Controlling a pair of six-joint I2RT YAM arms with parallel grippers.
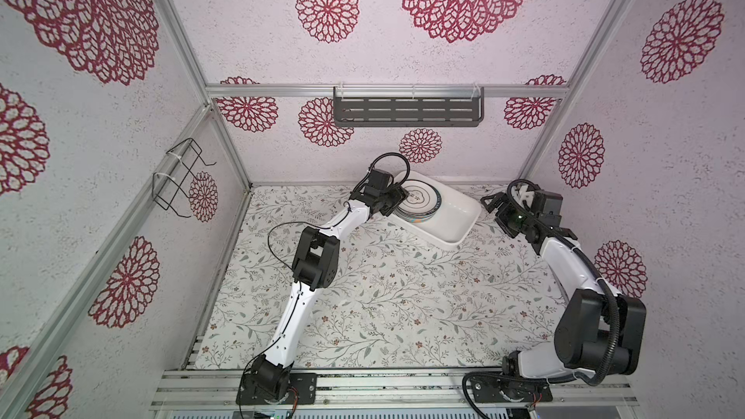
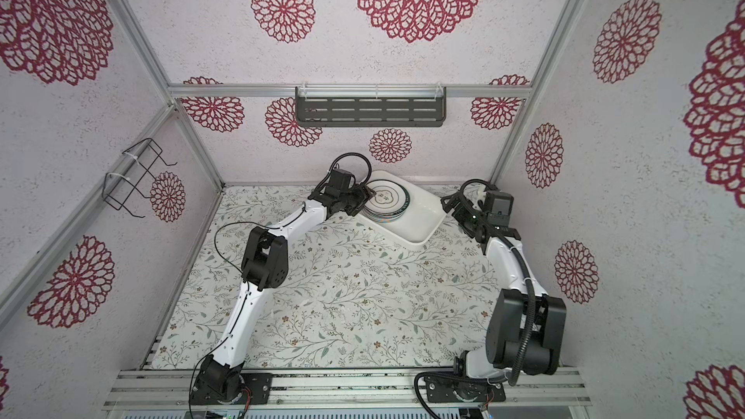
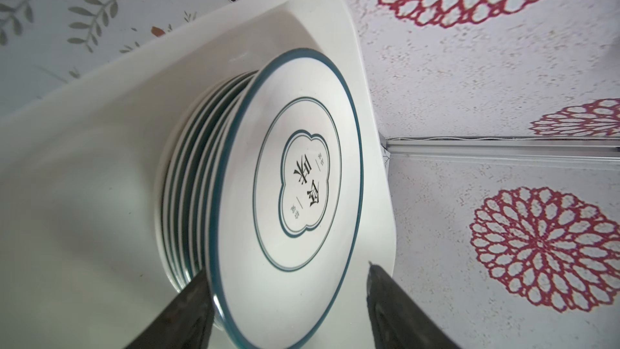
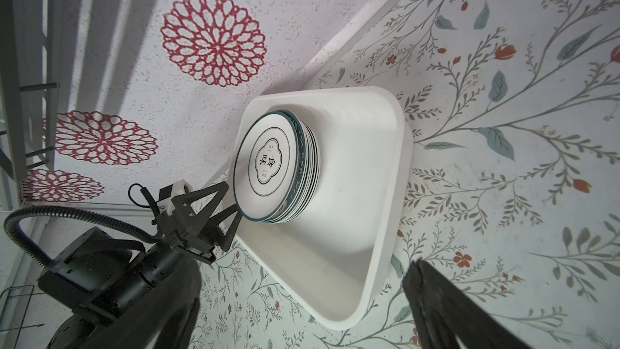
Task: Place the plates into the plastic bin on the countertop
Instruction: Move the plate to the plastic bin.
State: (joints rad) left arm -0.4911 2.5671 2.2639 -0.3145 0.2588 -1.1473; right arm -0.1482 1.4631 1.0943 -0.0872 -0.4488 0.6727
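Note:
Several white plates (image 1: pixel 419 201) (image 2: pixel 387 201) lie stacked in the far end of the white plastic bin (image 1: pixel 455 219) (image 2: pixel 423 219), which sits on the leafy countertop (image 1: pixel 403 296) by the back wall. The top plate (image 3: pixel 302 196) (image 4: pixel 265 159) has a thin teal rim and a clover emblem. My left gripper (image 1: pixel 401 195) (image 3: pixel 288 270) (image 4: pixel 231 203) is open at the stack's near-left edge, its fingers straddling the top plate's rim with a wide gap on the upper side. My right gripper (image 1: pixel 494 205) (image 4: pixel 305 283) stands open and empty just right of the bin (image 4: pixel 362 196).
A dark slotted shelf (image 1: pixel 407 110) hangs on the back wall above the bin. A black wire rack (image 1: pixel 181 179) sticks out from the left wall. The bin's near half holds no plates.

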